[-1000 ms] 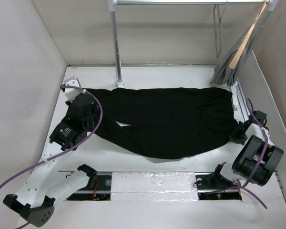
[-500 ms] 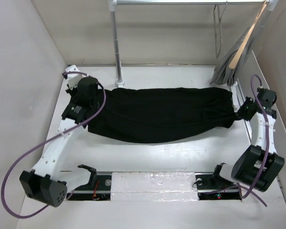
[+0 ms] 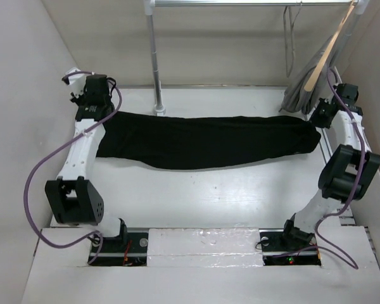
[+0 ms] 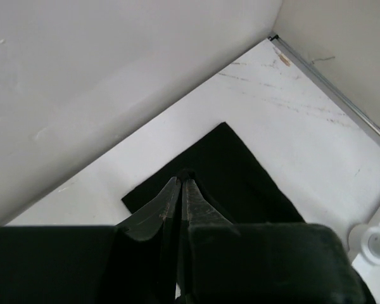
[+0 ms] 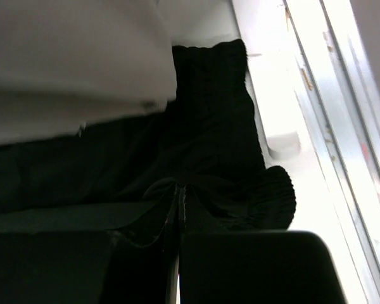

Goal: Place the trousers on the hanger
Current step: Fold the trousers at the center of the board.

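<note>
Both tools pinch the black trousers (image 3: pixel 209 142), stretched across the far part of the counter (image 3: pixel 196 196).

The trousers look soft and floppy and would sag, so holding them at both ends seems best. The left tool (image 4: pixel 181 185) is squeezed tight on the leg end, far left. The right tool (image 5: pixel 179 190) is squeezed tight on the stretchy waist, far right. The thin wire hanger (image 3: pixel 293 44) hangs on the rail (image 3: pixel 240 3), far right, apart from the cloth.

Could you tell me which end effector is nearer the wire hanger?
Right. The right end effector holds the trousers near the hanger; the left end effector is far off.
</note>
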Robot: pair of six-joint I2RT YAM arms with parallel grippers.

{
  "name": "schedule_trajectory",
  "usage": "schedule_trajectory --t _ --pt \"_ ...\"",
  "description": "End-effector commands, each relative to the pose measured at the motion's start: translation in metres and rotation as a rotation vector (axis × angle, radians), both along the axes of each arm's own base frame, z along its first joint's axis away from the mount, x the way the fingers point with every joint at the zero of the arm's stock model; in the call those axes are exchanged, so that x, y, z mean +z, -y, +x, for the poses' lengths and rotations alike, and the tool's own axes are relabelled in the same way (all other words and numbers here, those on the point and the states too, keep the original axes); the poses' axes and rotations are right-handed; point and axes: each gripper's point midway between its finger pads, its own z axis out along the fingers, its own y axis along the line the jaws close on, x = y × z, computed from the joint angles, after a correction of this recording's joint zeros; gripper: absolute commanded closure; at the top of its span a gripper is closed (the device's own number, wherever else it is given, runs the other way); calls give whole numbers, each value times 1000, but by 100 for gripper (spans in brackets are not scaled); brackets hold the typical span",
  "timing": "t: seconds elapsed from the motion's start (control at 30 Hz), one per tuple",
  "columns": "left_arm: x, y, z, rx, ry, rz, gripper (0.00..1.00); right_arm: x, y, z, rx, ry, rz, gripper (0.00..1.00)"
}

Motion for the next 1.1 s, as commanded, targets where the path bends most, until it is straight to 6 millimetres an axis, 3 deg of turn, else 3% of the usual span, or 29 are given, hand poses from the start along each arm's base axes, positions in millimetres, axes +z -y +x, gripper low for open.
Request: schedule_trajectory --t 0.0,0.03,0.07,0.1,0.13,0.17,0.23,0.3,0.33,0.5,0.57,0.6,0.63,0.67,0.7,0.77,0.8,0.83,0.87,0.9,0.97,1.0,1.03,1.07 --pt "21 -7 23 7 67 -1 100 11 7 35 12 74 6 100" --pt "28 -9 28 16 74 11 100 6 4 41 23 68 14 100" --pt "12 -10 39 19 29 17 100 12 5 51 39 87 18 100" --pt "8 -11 45 27 14 21 100 0 6 58 40 71 34 100" --pt "16 -18 51 49 28 26 100 0 2 65 53 78 37 100" --pt "-3 -18 60 49 -25 20 100 9 1 75 64 103 26 100" --pt "-2 -30 68 62 -21 4 100 2 3 88 65 100 16 100" --pt "-15 -39 78 58 -39 -22 100 5 5 98 75 106 21 100" --pt "-15 -41 85 42 -32 -40 100 -9 5 102 80 83 34 100" --pt "-64 -58 104 30 -124 -89 100 -34 4 117 84 64 51 95" --pt "-82 -56 114 11 -155 -108 94 -44 -2 123 97 60 63 84" --pt "-88 -54 116 1 -168 -117 88 -46 -3 126 100 68 72 73" --pt "-82 -52 124 -8 -147 -131 83 -48 -10 127 114 67 80 54" --pt "-92 -51 126 -14 -172 -138 75 -49 -15 126 131 68 103 46" --pt "-86 -56 129 -14 -156 -140 53 -54 -18 123 133 72 115 37" --pt "-81 -59 129 -13 -132 -168 30 -47 -25 121 154 104 135 31" --pt "-77 -62 128 -12 -118 -189 21 -26 -28 120 165 157 124 28" --pt "-73 -68 125 -8 -112 -214 20 -19 -30 117 173 174 124 23" --pt "-55 -70 116 3 -77 -224 20 -5 -35 107 183 201 121 18" --pt "-54 -70 116 6 -72 -228 21 3 -38 100 187 216 117 18" --pt "-44 -62 97 -4 -42 -240 26 13 -44 86 190 243 116 14" --pt "-39 -51 90 -29 -29 -244 41 -3 -51 71 181 222 140 13" --pt "-72 -38 72 -47 -103 -261 50 16 -56 60 184 266 134 14" --pt "-48 -14 66 -104 -40 -233 60 14 -60 51 179 270 148 15"
